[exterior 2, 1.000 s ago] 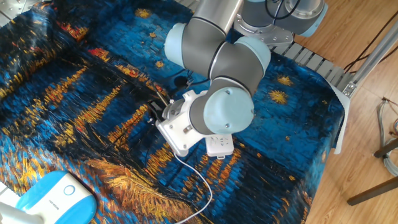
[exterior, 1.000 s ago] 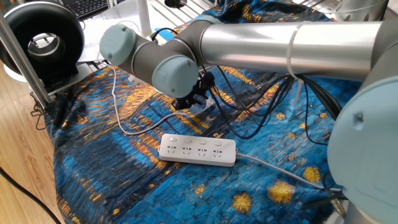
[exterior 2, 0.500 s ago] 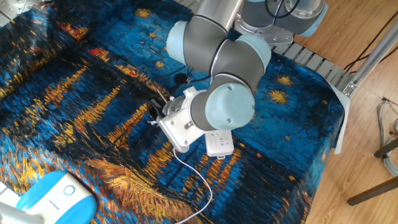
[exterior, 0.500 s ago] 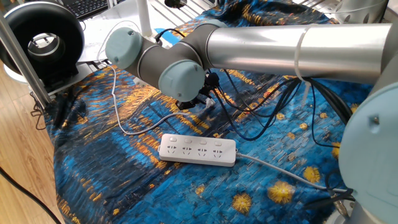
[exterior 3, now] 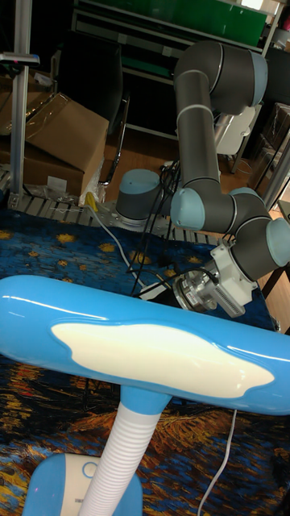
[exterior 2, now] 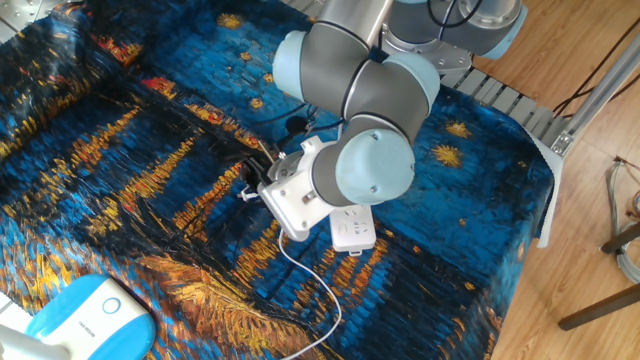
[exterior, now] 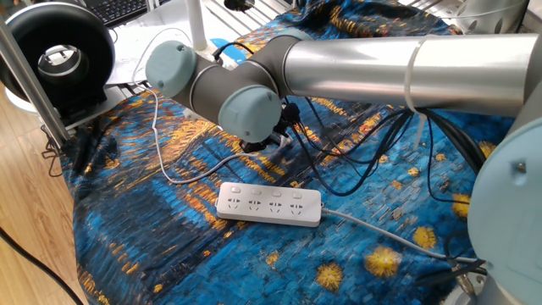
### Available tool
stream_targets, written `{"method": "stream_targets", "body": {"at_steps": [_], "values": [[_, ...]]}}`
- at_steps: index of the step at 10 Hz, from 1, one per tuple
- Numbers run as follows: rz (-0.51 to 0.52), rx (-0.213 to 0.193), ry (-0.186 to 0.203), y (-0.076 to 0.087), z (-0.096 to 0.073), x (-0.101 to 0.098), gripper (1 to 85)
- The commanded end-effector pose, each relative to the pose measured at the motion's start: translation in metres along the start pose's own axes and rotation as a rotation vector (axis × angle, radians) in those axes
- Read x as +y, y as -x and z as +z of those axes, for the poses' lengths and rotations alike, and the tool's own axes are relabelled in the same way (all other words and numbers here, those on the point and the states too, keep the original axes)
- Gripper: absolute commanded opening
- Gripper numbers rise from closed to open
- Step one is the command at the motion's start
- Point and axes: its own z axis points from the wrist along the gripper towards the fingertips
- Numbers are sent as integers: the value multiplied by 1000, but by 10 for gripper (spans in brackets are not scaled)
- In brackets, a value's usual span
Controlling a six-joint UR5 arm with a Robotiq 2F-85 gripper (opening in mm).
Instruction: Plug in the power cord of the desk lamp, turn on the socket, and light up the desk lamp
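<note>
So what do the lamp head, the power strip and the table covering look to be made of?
The blue-and-white oblong lamp head looks like glossy plastic: it shows sharp highlights. The long white four-outlet power strip looks like matte moulded plastic. The blue-and-gold painted-pattern table covering is probably fabric, as it creases and drapes.

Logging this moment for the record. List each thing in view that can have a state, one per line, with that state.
socket: flat on the cloth, all four outlets empty.
power cord: loose on the cloth, not plugged in.
desk lamp: upright, unlit.
gripper: low over the cloth behind the socket; fingers not clearly seen, so open or shut can't be told.
</note>
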Motion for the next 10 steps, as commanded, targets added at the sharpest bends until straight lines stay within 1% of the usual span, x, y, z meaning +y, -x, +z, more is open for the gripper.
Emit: {"method": "stream_targets", "body": {"at_steps": [1,2,3,4,7,10], "values": [[8,-11,-1,-1,4,0,273],[-2,-28,-5,1,6,-2,273],[-15,-57,-15,6,8,-6,273],[-19,-66,-12,7,9,-6,273],[-22,-69,-3,7,9,-2,273],[-26,-66,-16,3,7,-5,267]]}}
